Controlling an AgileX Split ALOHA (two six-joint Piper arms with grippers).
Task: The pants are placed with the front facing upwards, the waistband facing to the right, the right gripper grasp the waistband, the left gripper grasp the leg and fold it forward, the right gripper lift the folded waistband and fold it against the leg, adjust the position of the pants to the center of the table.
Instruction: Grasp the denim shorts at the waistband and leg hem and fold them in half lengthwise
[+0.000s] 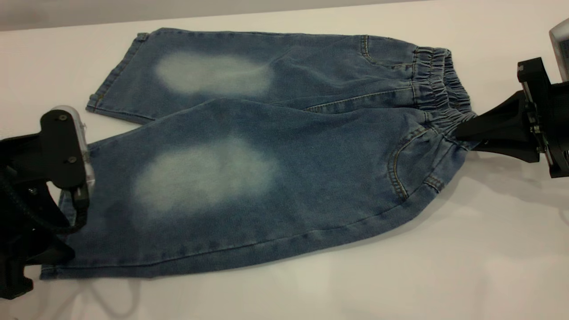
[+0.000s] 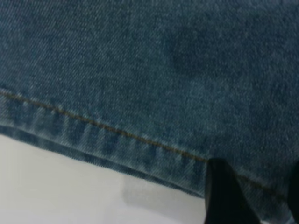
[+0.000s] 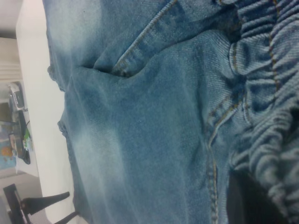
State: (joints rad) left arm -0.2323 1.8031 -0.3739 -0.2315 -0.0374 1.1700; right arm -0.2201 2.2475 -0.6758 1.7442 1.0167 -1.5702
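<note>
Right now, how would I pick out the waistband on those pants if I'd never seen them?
On the white table lie blue denim pants. Follow them to their right end, where the right gripper meets the cloth. The waistband is the darker strip there, puckered into many small gathers, unlike the smooth legs.

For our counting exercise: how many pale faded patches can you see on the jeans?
2. One patch is on the far leg of the jeans; the other patch is on the near leg. Any underneath are hidden.
</note>
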